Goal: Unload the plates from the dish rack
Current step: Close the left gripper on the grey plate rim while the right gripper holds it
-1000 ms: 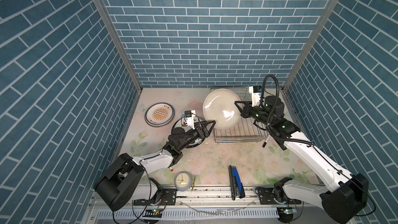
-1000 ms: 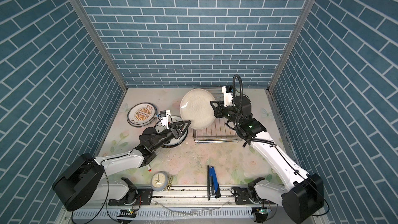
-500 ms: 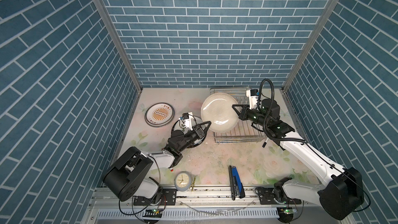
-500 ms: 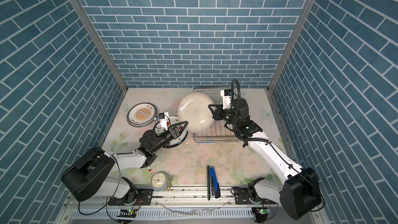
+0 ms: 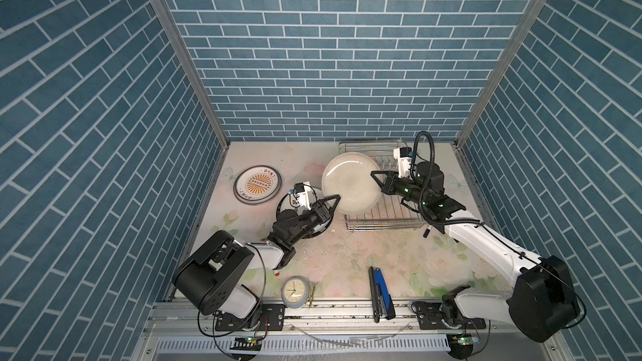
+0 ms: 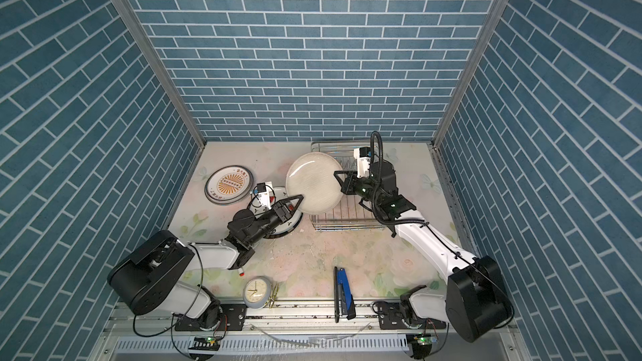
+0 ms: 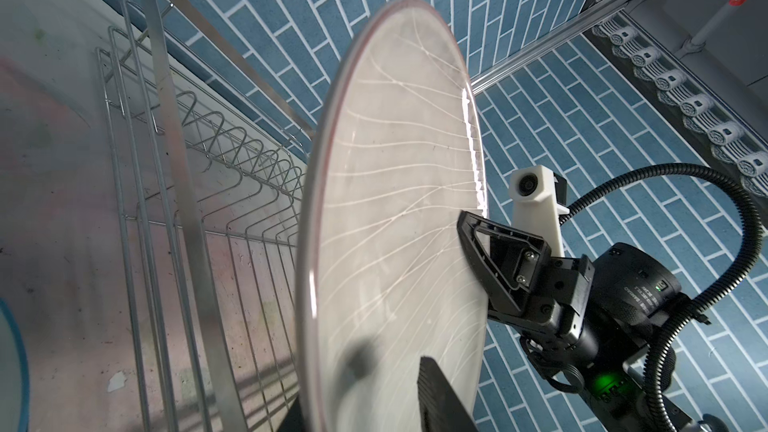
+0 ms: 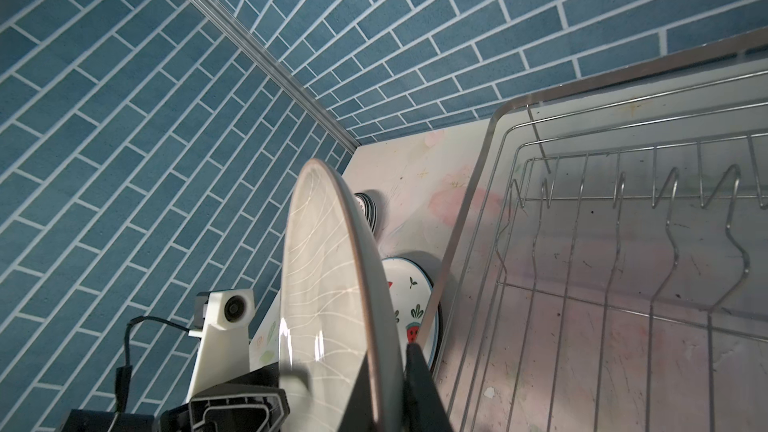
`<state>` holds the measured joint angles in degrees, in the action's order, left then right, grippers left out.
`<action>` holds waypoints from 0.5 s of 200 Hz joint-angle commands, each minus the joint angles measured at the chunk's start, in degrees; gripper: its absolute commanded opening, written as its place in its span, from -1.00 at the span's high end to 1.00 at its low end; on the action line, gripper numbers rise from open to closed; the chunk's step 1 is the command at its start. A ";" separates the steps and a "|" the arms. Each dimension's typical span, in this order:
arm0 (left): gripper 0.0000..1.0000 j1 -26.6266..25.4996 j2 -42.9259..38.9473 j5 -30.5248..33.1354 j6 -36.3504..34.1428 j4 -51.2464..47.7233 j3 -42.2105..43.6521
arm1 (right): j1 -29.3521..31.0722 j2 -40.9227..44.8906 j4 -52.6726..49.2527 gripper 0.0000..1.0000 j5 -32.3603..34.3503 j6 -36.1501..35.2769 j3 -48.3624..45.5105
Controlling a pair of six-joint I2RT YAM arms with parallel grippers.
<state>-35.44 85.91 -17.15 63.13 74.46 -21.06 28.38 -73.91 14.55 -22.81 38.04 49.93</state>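
Bright, even overhead light, glare streaks on the plate [image 8: 328,305], wrist-view edges warped.

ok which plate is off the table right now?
The plain pale plate with thin white lines, held up by the right gripper. The sunburst plate and the watermelon-print plate lie flat.

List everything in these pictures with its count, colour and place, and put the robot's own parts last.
rack: one, silver wire, back right
big plate: one, pale grey, held up at the rack's left end
orange plates: stack, count unclear, white and orange, back left
fruit plate: at least one, white, dark rim, left of the rack
clock: one, grey, pale face, front
tool: one, blue and black, front middle
peg: one, brassy, beside the clock
table: one, floral
walls: three, blue brick
right gripper: shut on the big plate's right edge
left gripper: jaws astride its lower left edge; grip unclear
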 commanded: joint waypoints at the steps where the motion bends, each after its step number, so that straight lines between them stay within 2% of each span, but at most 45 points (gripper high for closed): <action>1: 0.14 0.11 0.38 0.08 -0.35 5.70 -1.26 | 0.38 0.08 11.24 1.00 -5.02 6.71 -1.99; 20: 0.17 0.37 1.24 0.57 1.49 6.06 -1.44 | 0.45 0.43 13.75 1.00 -4.53 8.07 -3.60; 54: 0.47 0.37 0.28 1.91 2.61 6.05 -0.32 | 0.36 0.03 13.05 1.00 -2.59 6.94 -4.21; 100: 0.65 0.37 -0.88 1.95 3.55 6.05 0.66 | 0.42 -3.96 13.08 1.00 -5.33 6.89 -3.82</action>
<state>-34.98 86.59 -14.02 66.85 75.53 -20.12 28.47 -76.23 22.81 -25.23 43.22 45.98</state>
